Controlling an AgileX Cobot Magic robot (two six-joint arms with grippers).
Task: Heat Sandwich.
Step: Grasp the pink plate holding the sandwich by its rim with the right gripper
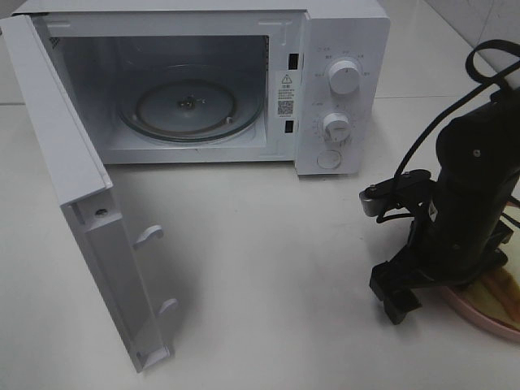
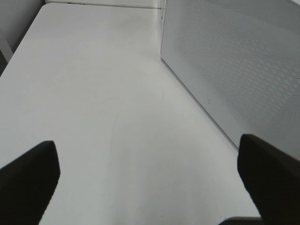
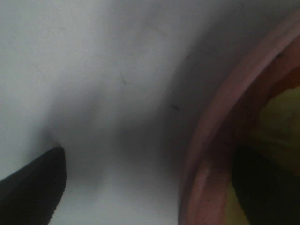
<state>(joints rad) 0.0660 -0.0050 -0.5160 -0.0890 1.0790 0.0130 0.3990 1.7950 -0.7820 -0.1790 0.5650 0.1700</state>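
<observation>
Spread empty, the right claw (image 3: 145,187) is set astride the plate (image 3: 220,140); the sandwich (image 3: 281,117) (soft, crushable) should be pinched gently by its crusts.

The right gripper (image 3: 150,164) points down, jaws spread wide; the left gripper (image 2: 147,154) hovers, jaws equally wide.

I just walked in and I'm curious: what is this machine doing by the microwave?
A two-armed robot is set to heat a sandwich. The microwave has its door wide open, and its glass turntable is bare. The right arm's fingers are open and low, straddling the rim of the pink plate that holds the sandwich, which is not yet gripped. The left arm's fingers hang open over the table, holding nothing.
</observation>
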